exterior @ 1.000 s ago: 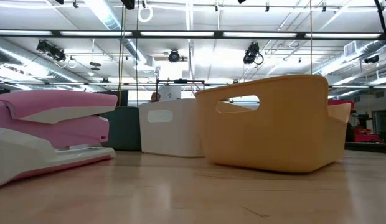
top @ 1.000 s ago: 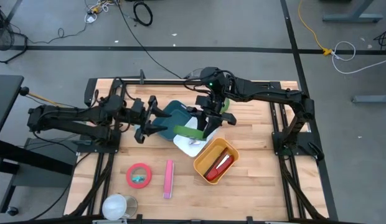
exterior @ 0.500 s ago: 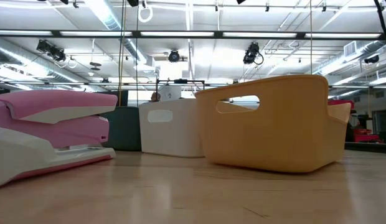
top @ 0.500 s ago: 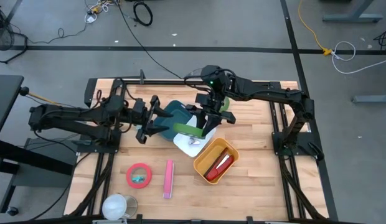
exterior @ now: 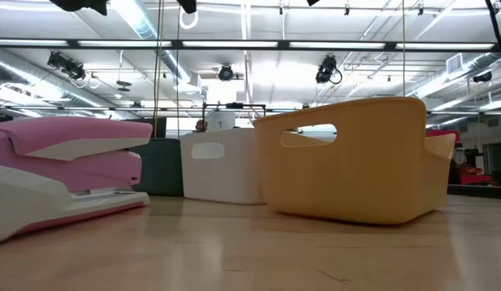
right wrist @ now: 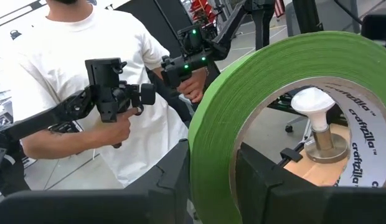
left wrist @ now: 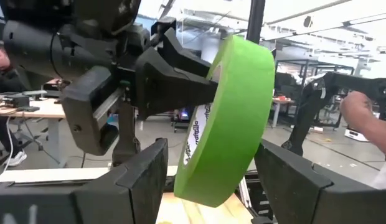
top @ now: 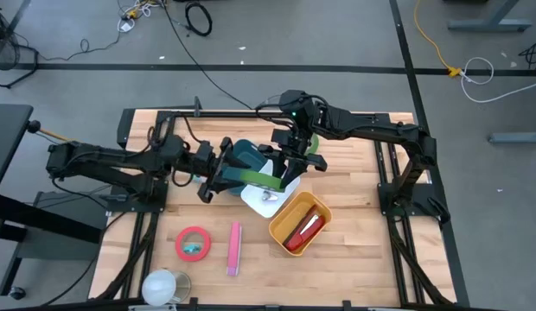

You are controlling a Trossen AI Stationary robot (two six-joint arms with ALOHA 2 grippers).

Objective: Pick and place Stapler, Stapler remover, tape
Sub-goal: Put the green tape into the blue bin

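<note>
I have the right claw (top: 283, 175) clamped on the rim of the green tape roll (top: 261, 180), holding it up off the tabletop (top: 354, 250) above the white bin (top: 261, 205). In the right wrist view the roll (right wrist: 243, 118) stands on edge between my two dark fingers (right wrist: 171, 177), pinched through its wall, with "craftzilla" printed on the cardboard core.

The left claw (top: 218, 175) has its fingers spread apart, one on each side of the roll, over the teal bin (top: 248, 155). The left wrist view shows the tape (left wrist: 233, 118) sitting between those two fingers (left wrist: 140, 174); I see a gap on each side, so I cannot say they touch it. The right claw (left wrist: 165, 78) grips the roll's far edge there.

The pink stapler (top: 234, 248) lies flat near the front of the tabletop, just beside a red tape roll (top: 193, 243), both well apart from the bins. In the low view the stapler (exterior: 65, 174) fills the near side, with the yellow bin (exterior: 355, 162) further right, past the teal and white bins. That yellow bin (top: 300, 224) holds a red object; I cannot tell what it is. A clear cup (top: 165, 287) stands at the front edge.

A person in a white shirt (right wrist: 112, 99) holds controller handles beyond the table
</note>
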